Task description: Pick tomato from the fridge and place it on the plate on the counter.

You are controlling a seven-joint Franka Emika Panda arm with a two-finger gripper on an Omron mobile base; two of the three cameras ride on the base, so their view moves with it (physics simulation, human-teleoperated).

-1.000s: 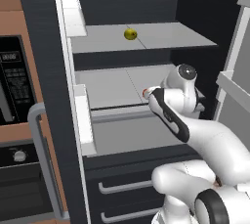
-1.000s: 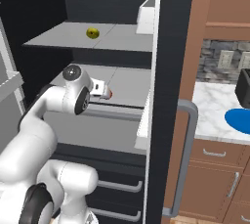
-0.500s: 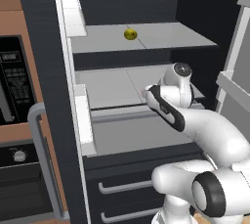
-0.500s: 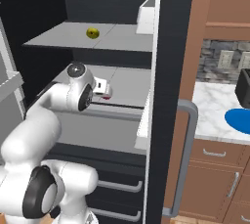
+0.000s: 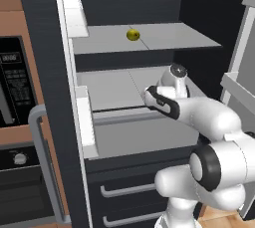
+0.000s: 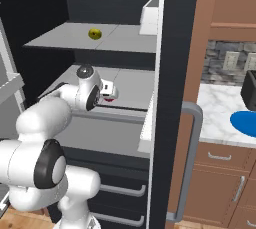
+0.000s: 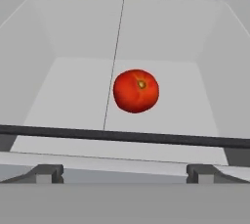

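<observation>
Fridge (image 5: 45, 33) middle shelf: tomato (image 7: 136, 91) round, stem scar facing camera; hand (image 7: 122, 173) spread wide, short of it.

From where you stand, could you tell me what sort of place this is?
It looks like a rendered home kitchen: an open fridge with grey shelves holding a tomato, a built-in oven beside it, and a marble counter carrying a blue plate.

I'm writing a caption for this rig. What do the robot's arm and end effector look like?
The arm is glossy white, built of rounded segments with dark, nearly black bands and caps at the joints. A grey disc tops the joint nearest the wrist. The end effector is a small white block, and its two finger tips are short, blocky and dark grey. No cables show.
</observation>
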